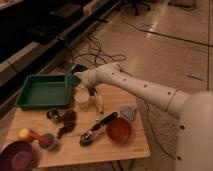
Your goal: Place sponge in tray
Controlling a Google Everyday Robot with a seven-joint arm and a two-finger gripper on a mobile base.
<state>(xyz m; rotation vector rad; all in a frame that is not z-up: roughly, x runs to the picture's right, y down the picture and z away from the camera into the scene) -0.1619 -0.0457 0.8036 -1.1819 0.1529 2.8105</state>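
The robot's white arm (145, 92) is the biggest thing in view. It reaches from the lower right, up and left across the wooden table (127, 150), and ends at the table's far left part. Next in size is the green tray (44, 93), which lies at the table's far left corner with its long side running left to right and its floor bare.

In the near left corner stands a round purple bowl (17, 156), and right of the middle an orange-red bowl (119, 129). A black-handled spoon (97, 129) lies slantwise just left of that bowl, its bowl end toward the near edge. A bunch of dark grapes (66, 122) lies near the middle, a grey-blue cloth (130, 113) just beyond the orange-red bowl, and a white cup (81, 99) just beside the tray's right end.

The teal sponge (73, 80) is the smallest. It sits at the very tip of the arm, raised over the tray's right rim and not yet on the tray's floor. Which way its long axis runs I cannot tell. The gripper (79, 80) is there at the tray's right end, closed on the sponge. Whether anything bears a label I cannot tell
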